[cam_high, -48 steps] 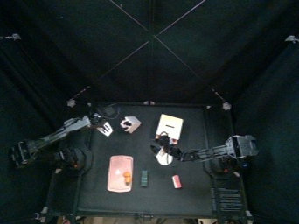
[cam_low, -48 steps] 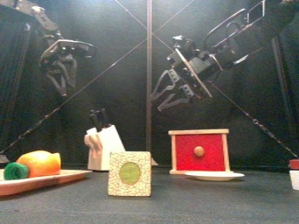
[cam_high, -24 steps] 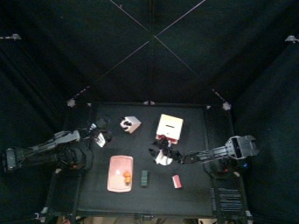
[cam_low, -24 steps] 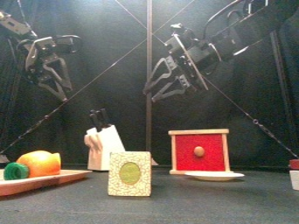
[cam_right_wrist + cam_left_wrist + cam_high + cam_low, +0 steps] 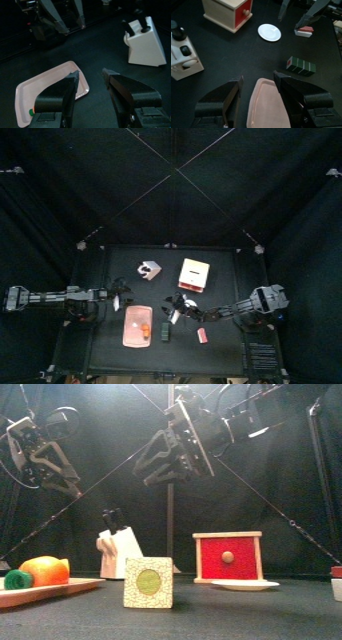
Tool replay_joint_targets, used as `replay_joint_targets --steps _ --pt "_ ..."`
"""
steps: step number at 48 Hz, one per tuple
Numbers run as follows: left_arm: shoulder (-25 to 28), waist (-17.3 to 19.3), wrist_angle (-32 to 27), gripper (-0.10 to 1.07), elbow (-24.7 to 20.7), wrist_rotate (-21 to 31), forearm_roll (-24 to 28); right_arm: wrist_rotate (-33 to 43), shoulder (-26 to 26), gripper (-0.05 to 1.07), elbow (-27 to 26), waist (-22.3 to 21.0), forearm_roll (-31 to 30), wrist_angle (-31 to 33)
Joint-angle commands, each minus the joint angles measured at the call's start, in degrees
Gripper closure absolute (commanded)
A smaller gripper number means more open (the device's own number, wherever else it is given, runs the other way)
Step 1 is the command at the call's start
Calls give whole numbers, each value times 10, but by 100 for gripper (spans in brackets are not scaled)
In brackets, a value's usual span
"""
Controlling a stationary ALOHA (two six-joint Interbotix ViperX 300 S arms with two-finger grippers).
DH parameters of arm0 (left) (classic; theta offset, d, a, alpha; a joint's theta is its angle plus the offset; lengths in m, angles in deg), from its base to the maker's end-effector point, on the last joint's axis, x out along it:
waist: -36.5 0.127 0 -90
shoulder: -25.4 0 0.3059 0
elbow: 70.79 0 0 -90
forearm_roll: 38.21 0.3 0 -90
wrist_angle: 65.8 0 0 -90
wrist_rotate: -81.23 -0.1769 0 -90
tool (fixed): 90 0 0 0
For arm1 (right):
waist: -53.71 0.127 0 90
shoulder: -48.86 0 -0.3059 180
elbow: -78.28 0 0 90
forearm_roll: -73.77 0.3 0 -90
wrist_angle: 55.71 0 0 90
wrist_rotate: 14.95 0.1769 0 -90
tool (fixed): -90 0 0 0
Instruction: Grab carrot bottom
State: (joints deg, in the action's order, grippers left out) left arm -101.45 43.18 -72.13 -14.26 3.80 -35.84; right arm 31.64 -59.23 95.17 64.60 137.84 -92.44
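1. The task's thing — the small stubby orange carrot piece with a green tuft at one end (image 5: 40,570) — lies on the pale pink rectangular board (image 5: 80,587) at the front-left part of the black bench (image 5: 227,333). In the top view the carrot (image 5: 134,332) shows as a small orange spot near the front end of the board (image 5: 136,314).

2. Long axis: in the front view the piece lies level along the board, green tuft toward the picture's left and orange body toward its right. Which end counts as the bottom I judge to be the orange one, away from the green.

3. The left tool (image 5: 258,82) hangs above the board's far end, its two black jaws apart with the pink board (image 5: 264,102) showing between them; it holds nothing.

4. The right tool (image 5: 90,80) is just right of the board in the top view, also raised, jaws apart and empty; its wrist view looks across at the board (image 5: 47,90) and the white knife block (image 5: 145,45).

5. Deciding relation: the carrot lies toward the bench's front from both tools and well below them — the right one seems the nearer to reach forward and down.
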Motion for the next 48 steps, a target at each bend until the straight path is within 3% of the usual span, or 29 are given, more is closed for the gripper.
replay_joint_targets --steps 1,9,22,48 --pt "-13 -18 17 11 -3 -1 3 -1 -11 23 -38 3 -14 4" --pt "-24 -18 54 11 4 -1 4 -2 -47 23 -75 1 -20 48" --pt "-24 -16 62 11 19 -1 2 -1 -83 22 -111 -15 -53 231" --pt "-24 -15 68 11 29 1 -4 -1 -149 22 -165 -41 -105 294"
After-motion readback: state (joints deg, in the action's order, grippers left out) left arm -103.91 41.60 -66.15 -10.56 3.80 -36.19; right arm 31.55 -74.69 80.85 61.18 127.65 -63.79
